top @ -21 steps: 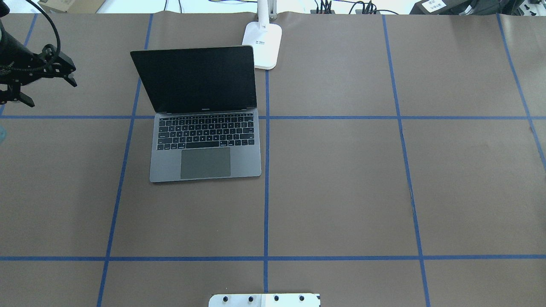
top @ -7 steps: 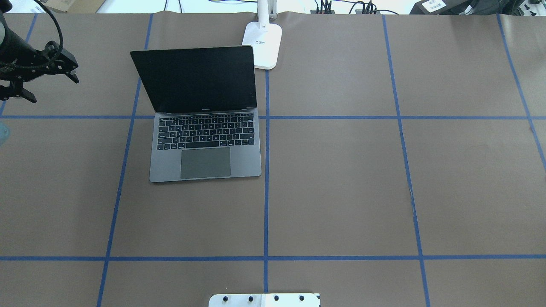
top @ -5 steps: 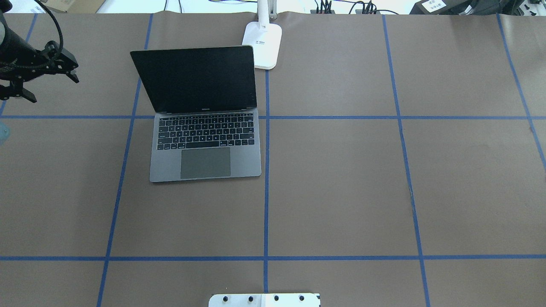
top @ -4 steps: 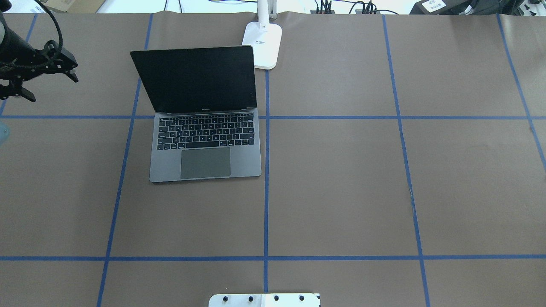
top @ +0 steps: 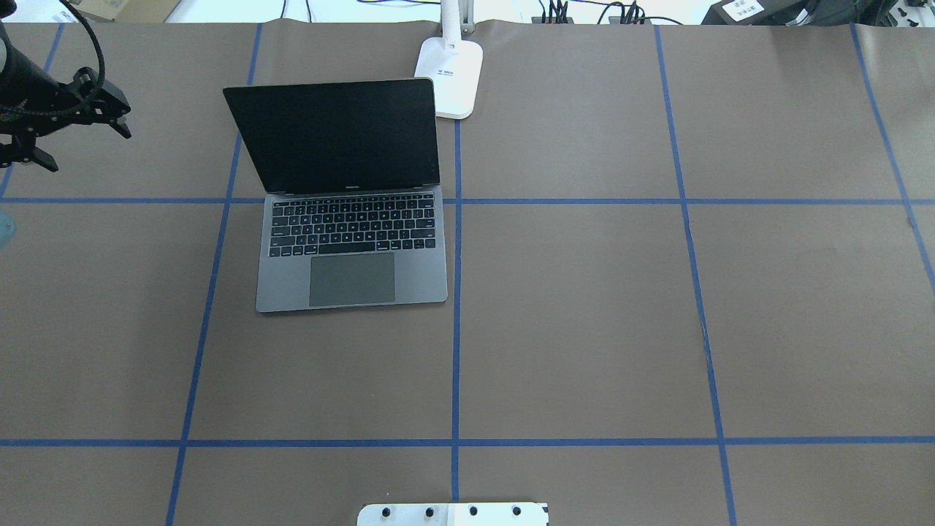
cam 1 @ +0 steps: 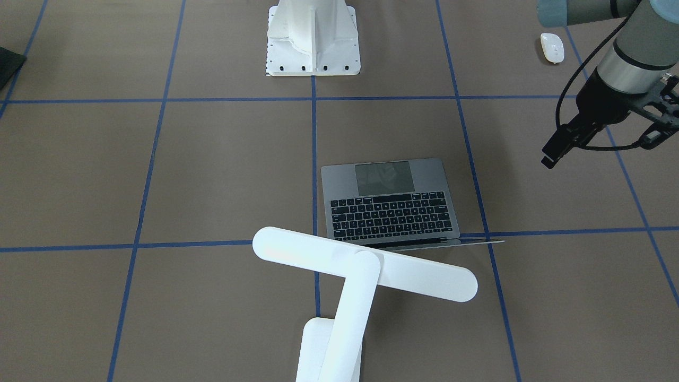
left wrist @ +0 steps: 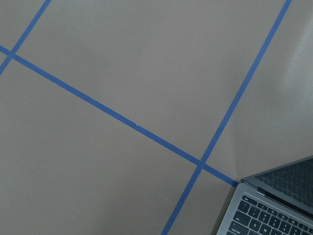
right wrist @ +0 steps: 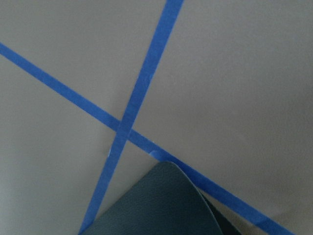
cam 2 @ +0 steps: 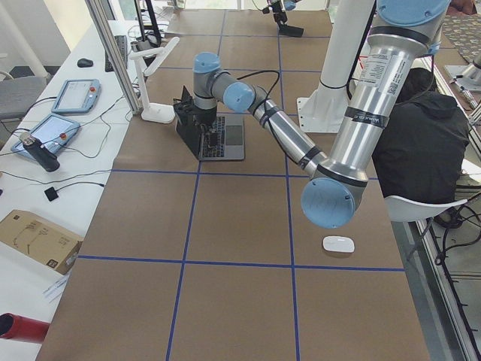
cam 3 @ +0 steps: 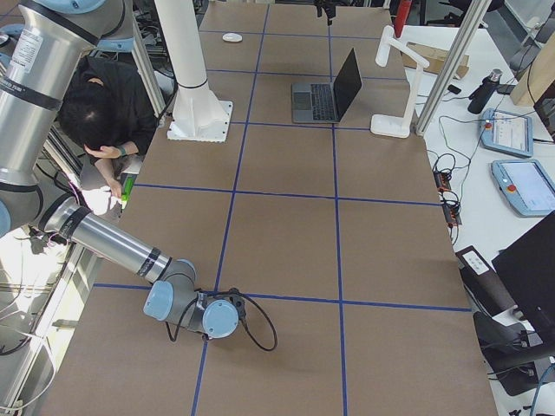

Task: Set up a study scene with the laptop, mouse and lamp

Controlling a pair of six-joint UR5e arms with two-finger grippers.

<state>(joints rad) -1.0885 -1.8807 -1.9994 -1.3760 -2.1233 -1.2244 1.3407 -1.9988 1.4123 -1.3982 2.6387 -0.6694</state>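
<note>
The laptop [top: 350,219] sits open on the left half of the brown table [top: 584,329], toward the far side, with its dark screen raised and its keyboard and trackpad facing the robot. Its right edge lies just beside the centre line of blue tape [top: 456,351]. The lamp [cam 1: 366,268] stands at the far edge near that centre line, its base just right of the laptop's lid. In the front-facing view its long flat head shows just beyond the lid's top edge. The mouse [cam 1: 551,46] lies on the near left part of the table, well apart from the laptop, and nothing touches it. The left gripper [top: 86,150] hovers above the table at the far left, apart from the laptop's lid. Its 2 fingers [top: 120,126] are spread and hold nothing. The right arm reaches low over the table's right end, and its wrist camera looks down on a tape crossing and the corner of a black pad [right wrist: 161,208]. No view shows whether the right gripper is spread or closed. A white pedestal [cam 1: 313,37] is bolted at the near centre. A seated person [cam 3: 95,108] shows beside the table.
</note>
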